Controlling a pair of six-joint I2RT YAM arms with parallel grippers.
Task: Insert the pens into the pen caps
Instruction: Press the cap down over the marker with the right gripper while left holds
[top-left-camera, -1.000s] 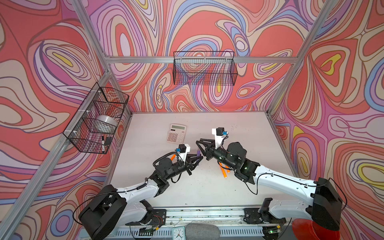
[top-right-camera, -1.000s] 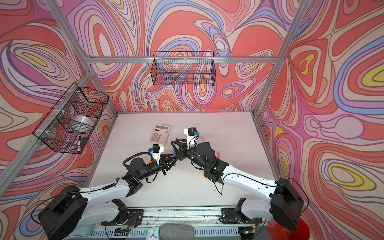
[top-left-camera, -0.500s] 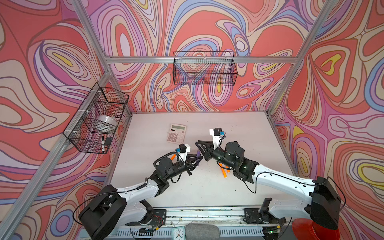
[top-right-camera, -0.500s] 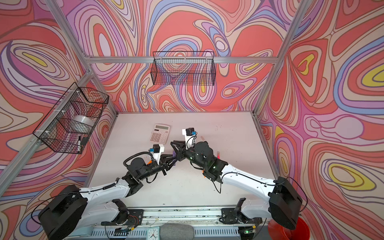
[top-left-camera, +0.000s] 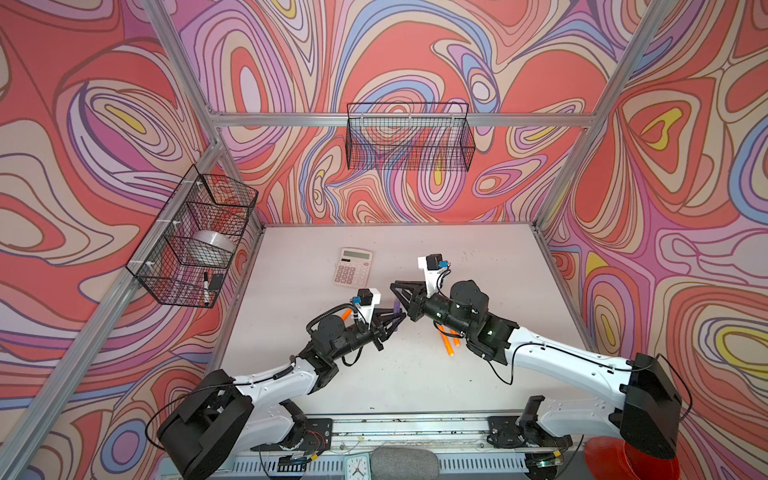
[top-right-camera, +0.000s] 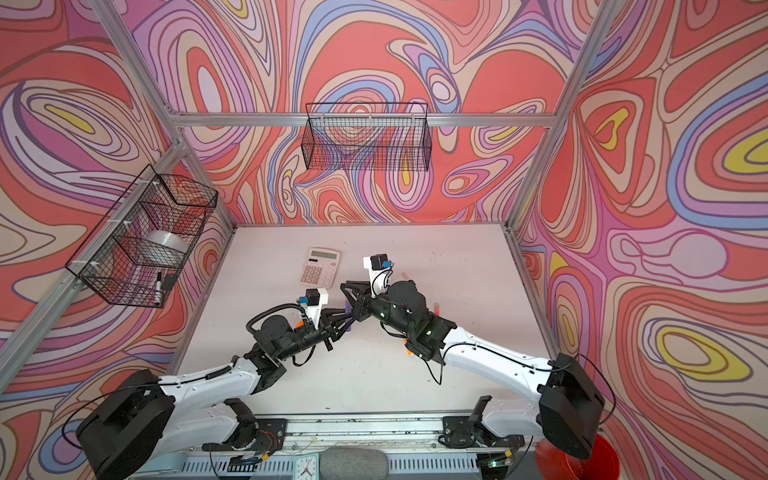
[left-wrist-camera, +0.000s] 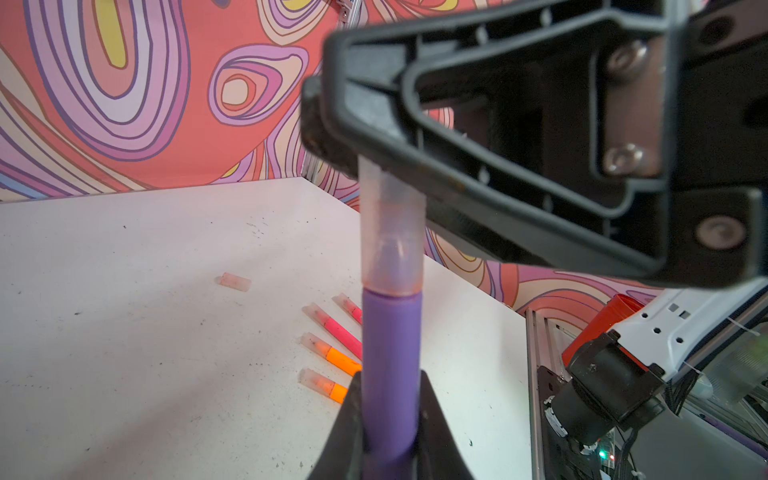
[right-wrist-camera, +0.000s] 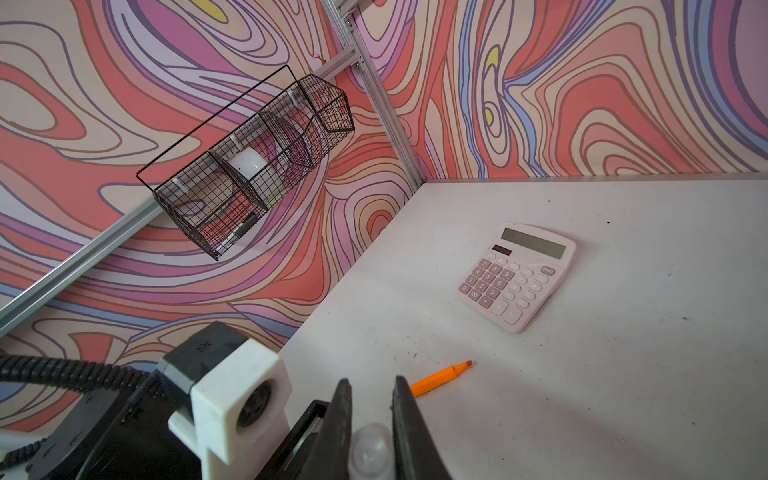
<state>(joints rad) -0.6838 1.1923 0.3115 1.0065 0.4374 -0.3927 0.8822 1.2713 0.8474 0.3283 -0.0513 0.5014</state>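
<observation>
Above the surface (top-left-camera: 415, 374), we are clamping the purple pen (left-wrist-camera: 390, 332) in our closed left pincer (left-wrist-camera: 388, 382) while our right pincer (right-wrist-camera: 370, 384) is pinching shut on the pale cap (left-wrist-camera: 390, 232) over its tip. We are judging a straight push along the barrel best.
</observation>
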